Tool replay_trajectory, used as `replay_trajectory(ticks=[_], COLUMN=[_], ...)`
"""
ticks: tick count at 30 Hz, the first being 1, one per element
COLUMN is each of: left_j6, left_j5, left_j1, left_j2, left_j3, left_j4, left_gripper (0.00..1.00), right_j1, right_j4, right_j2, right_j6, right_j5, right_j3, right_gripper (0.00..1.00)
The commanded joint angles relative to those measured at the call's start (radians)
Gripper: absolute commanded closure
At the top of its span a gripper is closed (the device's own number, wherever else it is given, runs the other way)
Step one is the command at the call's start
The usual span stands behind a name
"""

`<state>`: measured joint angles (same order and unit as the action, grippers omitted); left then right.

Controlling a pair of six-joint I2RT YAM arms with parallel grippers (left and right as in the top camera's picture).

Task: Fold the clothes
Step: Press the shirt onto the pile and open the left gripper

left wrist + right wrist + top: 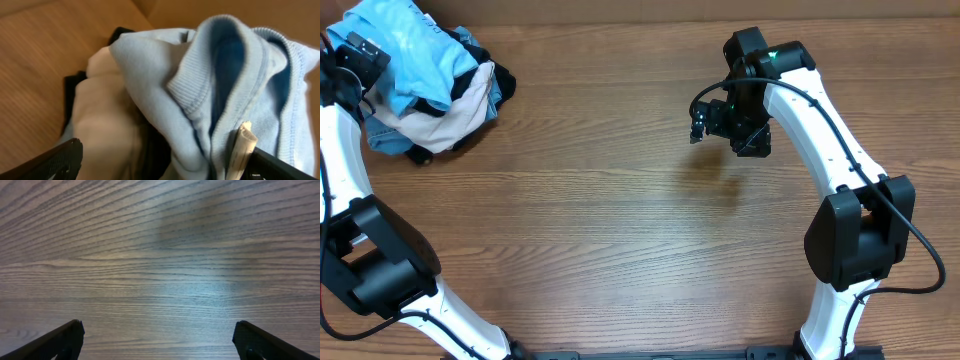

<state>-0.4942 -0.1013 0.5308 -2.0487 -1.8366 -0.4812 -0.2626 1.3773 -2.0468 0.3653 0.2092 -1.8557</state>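
The light sky-blue T-shirt (405,45) lies crumpled on top of a pile of clothes at the table's far left corner. My left gripper (368,72) is down on the pile. In the left wrist view its jaws (165,162) are wide open, with the shirt's ribbed collar (225,75) and curled white neck tag (241,145) between them. The shirt's body (150,65) bunches over the other garments. My right gripper (705,125) hovers open and empty above bare wood (157,335) at the far middle-right.
Under the shirt lie a cream garment (460,110) (105,125), a black garment (418,155) (70,95) and a denim-blue one (472,42). The wooden table (620,220) stretches from the pile to the right arm's base.
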Motion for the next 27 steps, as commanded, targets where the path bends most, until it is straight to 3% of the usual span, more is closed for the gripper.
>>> replay_trajectory(ticks=[1,8,10,13,16,18,22,23,25,27], left_j6=[0.026,0.028,0.076,0.121,0.209,0.232,0.229,0.235,0.249,0.248], left_j5=[0.122,0.114,0.026,-0.046,-0.045,-0.022,0.181,0.212,0.244,0.246], left_j1=[0.001,-0.005,-0.016,-0.057,-0.098,-0.121,-0.135,-0.135,-0.134,-0.131], left_j2=[-0.010,-0.010,-0.010,-0.018,-0.078,-0.159,-0.320,-0.354,-0.401,-0.416], left_j3=[-0.125,-0.469,-0.527,-0.526,-0.507,-0.507,-0.507,-0.507,-0.507,-0.507], left_j4=[-0.108,-0.372,-0.380,-0.290,-0.187,-0.151,-0.181,-0.196,-0.225,-0.232], left_gripper=[0.00,0.01,0.24,0.81,0.94,0.96,0.96,0.91,0.89,0.94], right_j1=[-0.005,-0.005,-0.005,-0.005,-0.005,-0.006,-0.005,-0.005,-0.005,-0.005], right_j4=[-0.004,-0.003,-0.005,-0.010,-0.010,-0.004,0.024,0.023,0.016,0.013], right_j2=[0.008,0.008,0.008,0.008,0.008,0.008,0.008,0.008,0.008,0.008], right_j6=[-0.007,-0.007,-0.007,-0.007,-0.007,-0.006,-0.007,-0.007,-0.007,-0.007], right_j5=[-0.007,-0.006,-0.007,-0.006,-0.006,-0.006,-0.007,-0.007,-0.007,-0.007], right_j3=[0.004,0.003,0.003,0.004,0.004,0.003,0.004,0.003,0.003,0.004], right_gripper=[0.00,0.00,0.00,0.00,0.00,0.00,0.00,0.00,0.00,0.00])
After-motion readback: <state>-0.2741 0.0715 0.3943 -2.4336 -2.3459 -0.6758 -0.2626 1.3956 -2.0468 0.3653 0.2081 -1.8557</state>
